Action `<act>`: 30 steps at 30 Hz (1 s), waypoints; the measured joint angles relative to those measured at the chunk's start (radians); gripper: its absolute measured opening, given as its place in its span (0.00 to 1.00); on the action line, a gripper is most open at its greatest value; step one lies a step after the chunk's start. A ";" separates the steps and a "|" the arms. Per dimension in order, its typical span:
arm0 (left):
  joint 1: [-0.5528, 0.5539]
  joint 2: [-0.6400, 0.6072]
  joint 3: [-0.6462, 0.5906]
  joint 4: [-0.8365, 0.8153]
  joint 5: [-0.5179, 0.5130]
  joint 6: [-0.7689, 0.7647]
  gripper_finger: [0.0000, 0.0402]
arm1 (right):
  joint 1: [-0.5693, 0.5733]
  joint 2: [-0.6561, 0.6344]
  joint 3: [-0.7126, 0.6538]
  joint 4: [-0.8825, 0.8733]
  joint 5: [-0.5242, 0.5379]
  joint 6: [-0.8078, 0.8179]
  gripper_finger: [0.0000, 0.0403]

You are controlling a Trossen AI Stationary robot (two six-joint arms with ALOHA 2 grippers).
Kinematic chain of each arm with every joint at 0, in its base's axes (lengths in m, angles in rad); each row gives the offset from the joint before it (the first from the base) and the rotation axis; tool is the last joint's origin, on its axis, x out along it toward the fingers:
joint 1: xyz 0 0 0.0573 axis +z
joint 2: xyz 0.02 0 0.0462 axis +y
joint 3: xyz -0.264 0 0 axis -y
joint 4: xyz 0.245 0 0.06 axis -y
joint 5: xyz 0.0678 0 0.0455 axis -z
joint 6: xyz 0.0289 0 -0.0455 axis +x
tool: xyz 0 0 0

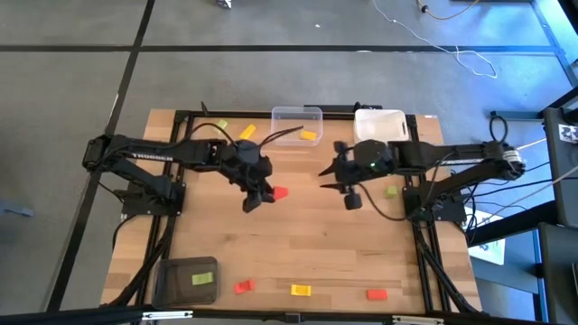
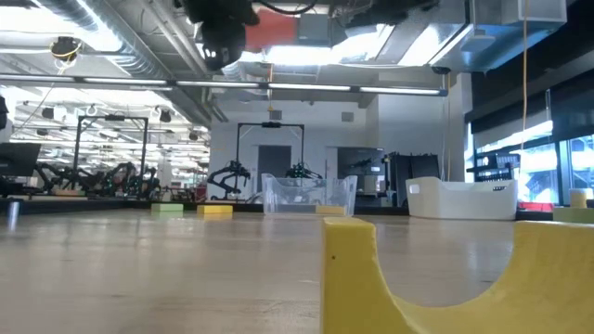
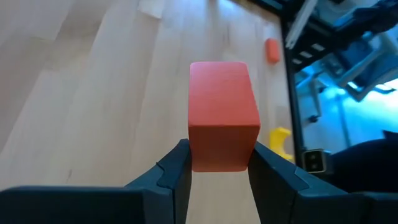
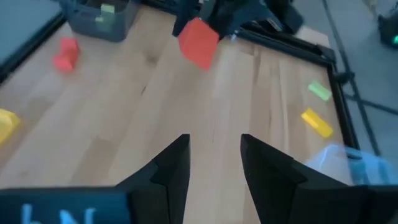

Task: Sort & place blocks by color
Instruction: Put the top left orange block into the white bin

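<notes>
My left gripper (image 1: 267, 193) hangs over the middle of the table, shut on a red block (image 1: 279, 191); the left wrist view shows that block (image 3: 222, 115) between the fingers. My right gripper (image 1: 325, 177) is open a short way to the block's right, its fingers pointing at it and touching nothing (image 4: 214, 155). Other blocks lie flat on the wood: a green one (image 1: 221, 125) and a yellow one (image 1: 246, 132) by the far edge, a green one (image 1: 391, 190) on the right, and a red (image 1: 242, 286), a yellow (image 1: 301, 290) and a red (image 1: 377, 293) by the near edge. My left gripper pinches the red block between its two fingers (image 3: 176, 175), which lie on two opposite side faces at the block's end nearest the wrist (image 3: 217, 158). The fingers come from the table's left. The block sticks out past the fingertips and is lifted clear of the table (image 2: 278, 28).
A clear bin (image 1: 296, 116) at the far edge holds a yellow block (image 1: 309, 135); a white bin (image 1: 379, 125) stands beside it. A dark grey bin (image 1: 181, 287) at the near left holds a green block (image 1: 200, 278). Bare wood spreads between the grippers and the near row.
</notes>
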 joint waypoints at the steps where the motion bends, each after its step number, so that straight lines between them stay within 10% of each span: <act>1: 0.006 0.000 0.000 0.007 0.014 0.001 0.31 | 0.001 0.019 0.000 0.013 0.001 -0.025 0.36; 30: 0.052 0.006 0.000 0.085 0.107 -0.014 0.31 | 0.069 0.207 0.000 0.367 0.088 -0.347 0.36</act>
